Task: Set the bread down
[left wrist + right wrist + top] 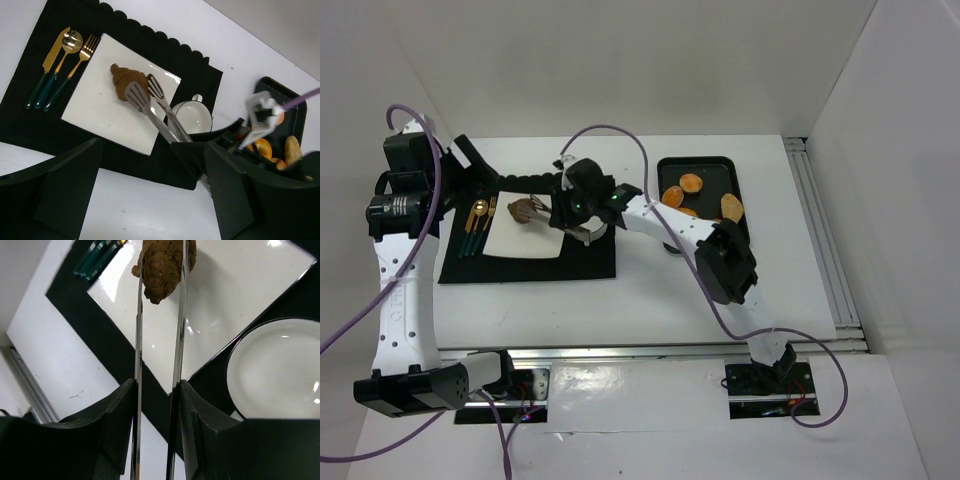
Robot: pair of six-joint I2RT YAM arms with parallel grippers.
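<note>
While pinched in tongs (150,107) for clean carriage: bread (125,80), low over white plate (95,115), 9 o'clock of tray (705,180); contact unclear. Right fingers (115,430): clenched on tongs. Left fingers (65,190): released, empty, held clear to leave room.

A white table (670,300) sits enclosed by a plain white back wall (620,60) and white side panels (905,120). A metal rail (820,240) runs along its right edge under bright, even light
</note>
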